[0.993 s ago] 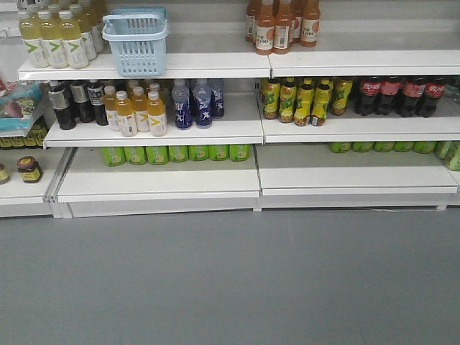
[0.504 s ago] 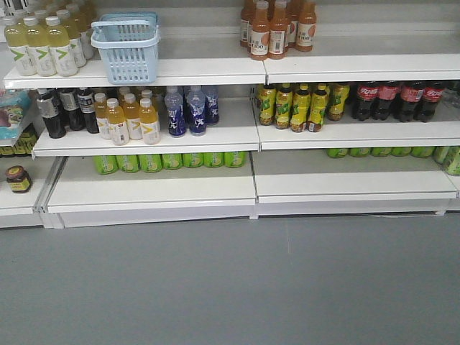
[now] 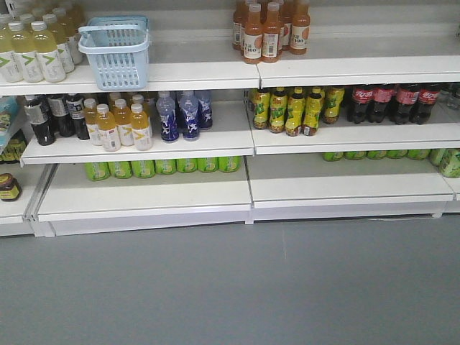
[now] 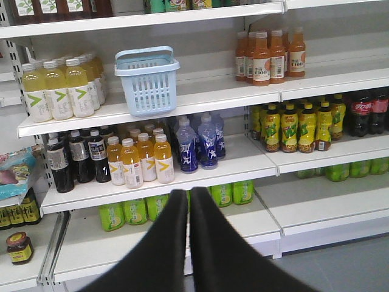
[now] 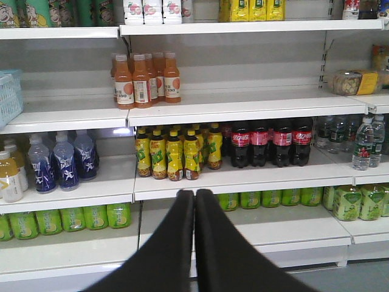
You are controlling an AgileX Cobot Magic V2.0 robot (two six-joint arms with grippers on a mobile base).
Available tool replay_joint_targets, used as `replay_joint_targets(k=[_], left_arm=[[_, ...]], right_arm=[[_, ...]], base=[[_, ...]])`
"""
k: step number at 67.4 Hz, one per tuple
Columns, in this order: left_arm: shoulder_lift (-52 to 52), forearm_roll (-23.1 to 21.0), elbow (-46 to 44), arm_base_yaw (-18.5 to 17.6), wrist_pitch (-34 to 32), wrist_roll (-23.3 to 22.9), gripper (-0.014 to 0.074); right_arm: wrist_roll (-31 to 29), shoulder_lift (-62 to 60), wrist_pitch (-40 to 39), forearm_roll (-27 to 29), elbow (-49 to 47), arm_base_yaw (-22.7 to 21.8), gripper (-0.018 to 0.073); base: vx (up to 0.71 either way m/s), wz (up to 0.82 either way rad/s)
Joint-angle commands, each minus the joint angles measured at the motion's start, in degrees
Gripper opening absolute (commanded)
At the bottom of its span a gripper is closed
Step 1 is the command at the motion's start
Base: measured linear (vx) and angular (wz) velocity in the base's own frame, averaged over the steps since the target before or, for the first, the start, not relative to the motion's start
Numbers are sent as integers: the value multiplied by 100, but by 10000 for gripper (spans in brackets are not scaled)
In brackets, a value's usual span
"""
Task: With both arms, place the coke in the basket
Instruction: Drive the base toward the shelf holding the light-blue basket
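The left gripper (image 4: 188,194) rises from the bottom centre of the left wrist view. Its two black fingers are pressed together with only a thin seam between them, and nothing is held. Just past its tips in the picture, green bottles (image 4: 130,213) line the back of the lowest shelf. One shelf higher stand the orange juice bottles (image 4: 138,161) and, beside them, the blue bottles (image 4: 197,143); both groups lie between the tips and the basket (image 4: 149,94) in the frame. The basket sits upright on the shelf above, upper centre-left, with pale yellow bottles (image 4: 58,91) near its left and orange tea bottles (image 4: 270,55) well apart on its right.

In the right wrist view the right gripper (image 5: 194,193) also comes up from the bottom centre, fingers closed against each other and empty. Beyond its tips, yellow-labelled bottles (image 5: 173,152) stand just beside the dark cola bottles (image 5: 267,141) on the middle shelf. Only a sliver of the basket (image 5: 7,97) shows at the left edge.

The front view puts the basket (image 3: 118,68) at upper left and the dark cola bottles (image 3: 392,100) at right, a shelf lower.
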Motion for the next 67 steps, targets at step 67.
replay_joint_targets(k=[67], left_arm=[[-119,-40,-190,-23,-448,-2,-6]], right_arm=[[-27,-74,-403,-45,43,-10,-10]], base=[[7,2]])
